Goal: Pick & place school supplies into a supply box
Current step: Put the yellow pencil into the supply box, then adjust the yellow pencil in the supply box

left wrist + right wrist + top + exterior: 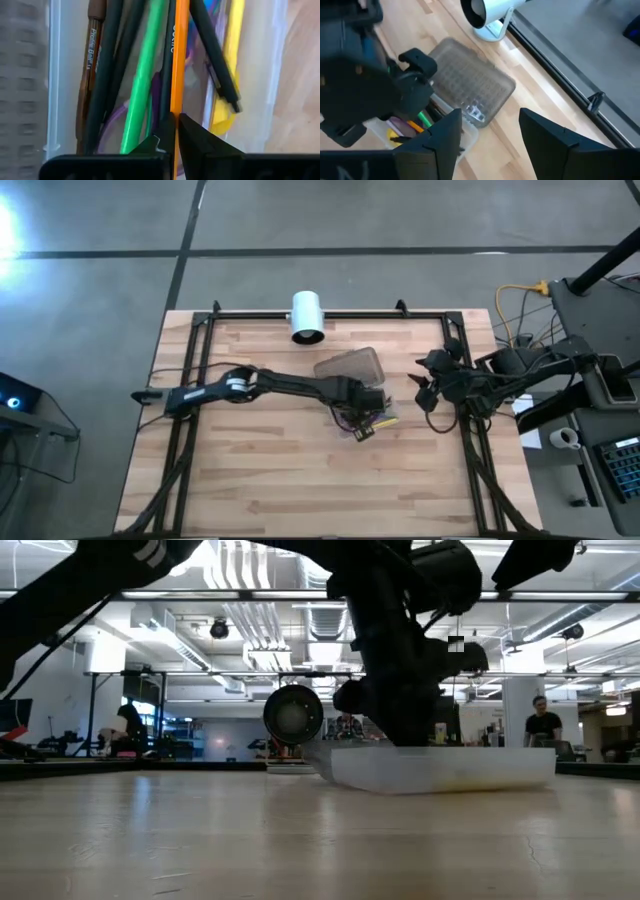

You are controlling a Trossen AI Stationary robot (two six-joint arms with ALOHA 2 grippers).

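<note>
The clear supply box [372, 420] sits mid-table, its grey textured lid [350, 365] lying open on the far side. In the left wrist view the box [270, 75] holds a brown pen [89, 60], dark pens, a green pencil [142, 80], a yellow one [231, 50] and purple scissor handles [112, 125]. My left gripper [368, 408] is down over the box, shut on an orange pencil [179, 55]. My right gripper [425, 385] waits open to the right of the box, its fingers [445, 135] apart. My left gripper [175, 122] pinches the orange pencil [176, 107] between its two fingers, coming from above and pointing down into the box. The pencil runs on ahead of the fingers, alongside the other pens in the box. Whether its far end rests on the box floor does not show.
A white cylinder [307, 317] on a stand is at the table's far edge, just beyond the lid [470, 85]. A black frame rail [330, 313] runs along the far edge. Bare wood lies near and left of the box. People show in the room behind [543, 720].
</note>
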